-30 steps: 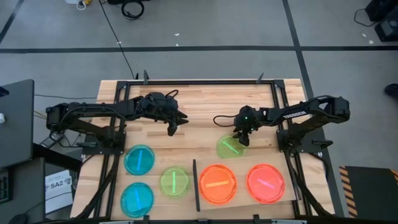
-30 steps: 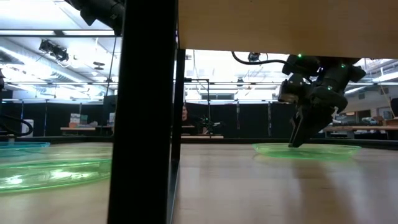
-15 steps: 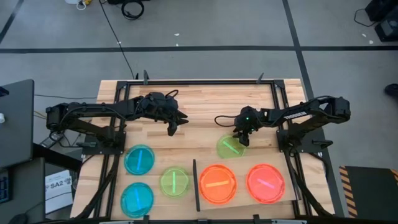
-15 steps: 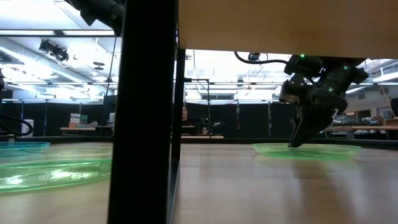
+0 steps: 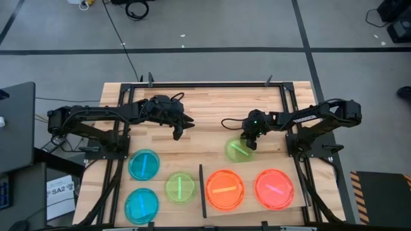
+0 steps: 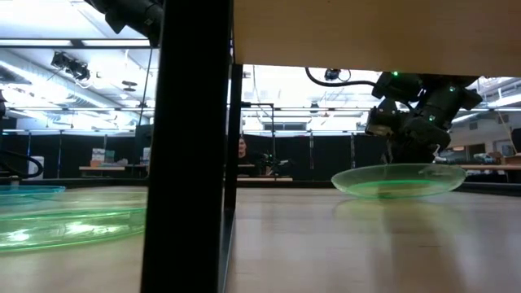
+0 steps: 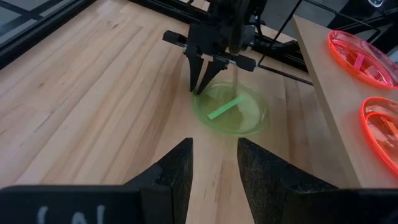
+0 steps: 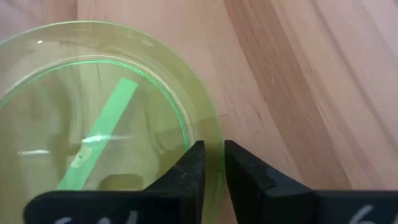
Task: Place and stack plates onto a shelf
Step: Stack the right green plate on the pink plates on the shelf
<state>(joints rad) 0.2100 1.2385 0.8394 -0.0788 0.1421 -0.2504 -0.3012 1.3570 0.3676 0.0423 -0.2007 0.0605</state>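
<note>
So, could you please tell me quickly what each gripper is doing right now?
Left gripper: open, holding nothing, above the table.
Right gripper: fingers shut on the rim of the green plate, which is lifted off the table.

From table height, a black post (image 6: 194, 146) and the underside of the shelf (image 6: 374, 37) block much of the room, cutting the right gripper (image 6: 409, 146) off from its arm. A person (image 6: 242, 150) far behind the table is too small to make out. Two plates on the left (image 6: 57, 224) run past the picture's edge. In the left wrist view, the pink plate (image 7: 367, 53) and the orange plate (image 7: 382, 127) are cut by the frame.
</note>
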